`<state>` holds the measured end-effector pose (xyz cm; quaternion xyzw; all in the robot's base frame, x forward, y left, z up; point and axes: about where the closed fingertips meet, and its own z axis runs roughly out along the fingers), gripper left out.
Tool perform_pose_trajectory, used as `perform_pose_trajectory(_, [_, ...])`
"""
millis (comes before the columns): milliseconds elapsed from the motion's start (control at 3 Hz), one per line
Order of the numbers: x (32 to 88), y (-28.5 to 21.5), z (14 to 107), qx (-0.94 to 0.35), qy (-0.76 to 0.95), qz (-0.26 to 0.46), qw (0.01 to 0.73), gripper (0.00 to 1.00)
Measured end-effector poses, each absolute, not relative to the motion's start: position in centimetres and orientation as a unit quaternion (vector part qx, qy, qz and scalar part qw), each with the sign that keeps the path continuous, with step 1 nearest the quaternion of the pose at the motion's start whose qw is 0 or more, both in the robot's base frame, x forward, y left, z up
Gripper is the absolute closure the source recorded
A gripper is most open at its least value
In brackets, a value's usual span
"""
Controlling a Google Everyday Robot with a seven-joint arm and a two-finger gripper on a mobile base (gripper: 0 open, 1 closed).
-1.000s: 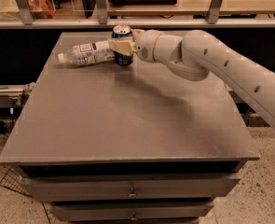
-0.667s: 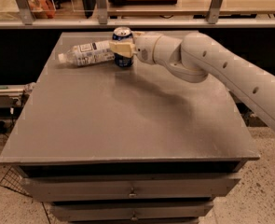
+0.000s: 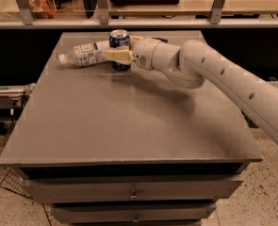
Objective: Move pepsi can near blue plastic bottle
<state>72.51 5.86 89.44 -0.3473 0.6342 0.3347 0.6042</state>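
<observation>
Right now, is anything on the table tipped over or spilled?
Yes: the blue plastic bottle lies on its side at the far left of the table, cap pointing left. No spill shows. The pepsi can stands upright right beside it, with the pincer at the can.

Dim warm light; the gripper (image 3: 118, 50), far on the table (image 3: 129, 121), casts a soft shadow.

On table (image 3: 129, 126), toward back left: blue plastic bottle (image 3: 84, 54) lying on its side, cap end leftward. Just right of bottle's base: pepsi can (image 3: 119, 41), upright. Open at can from the right: gripper (image 3: 118, 51), arm (image 3: 233, 86) trailing back across table's right half, past its right edge.
</observation>
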Motion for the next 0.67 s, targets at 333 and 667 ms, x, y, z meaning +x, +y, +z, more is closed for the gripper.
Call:
perform_pose_trajectory(333, [71.8, 4.8, 90.2, -0.361, 0.624, 0.337, 0.605, 0.0])
perform_pose_trajectory(667, [70.5, 0.0, 92.7, -0.388, 0.611, 0.32, 0.612, 0.0])
